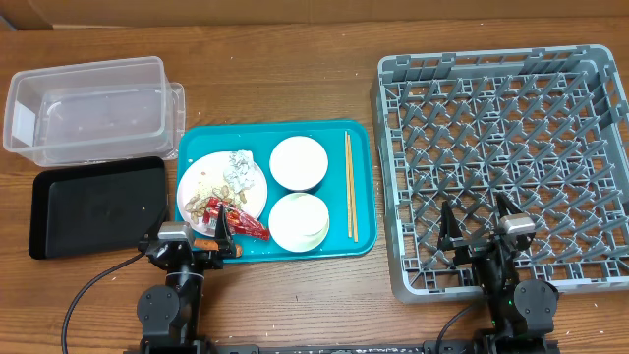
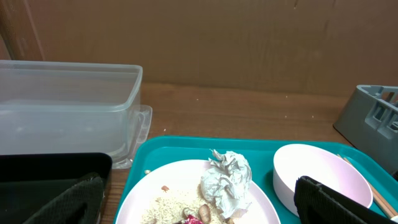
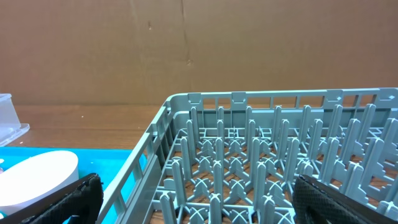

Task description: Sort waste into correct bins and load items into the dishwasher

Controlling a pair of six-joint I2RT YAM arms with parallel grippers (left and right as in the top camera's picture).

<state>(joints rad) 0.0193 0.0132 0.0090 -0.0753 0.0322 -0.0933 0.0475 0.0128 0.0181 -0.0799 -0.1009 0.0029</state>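
Observation:
A white plate on the teal tray holds a crumpled foil ball, a red wrapper, and rice and food scraps. Two white bowls and wooden chopsticks lie on the same tray. The clear tub and black tray stand at the left. The grey dish rack is at the right. My left gripper is open at the plate's near edge. My right gripper is open over the rack's near edge. The foil ball also shows in the left wrist view.
A cardboard wall stands behind the table. The wooden table runs along the front. The far bowl sits just right of the plate in the left wrist view. No cup shows.

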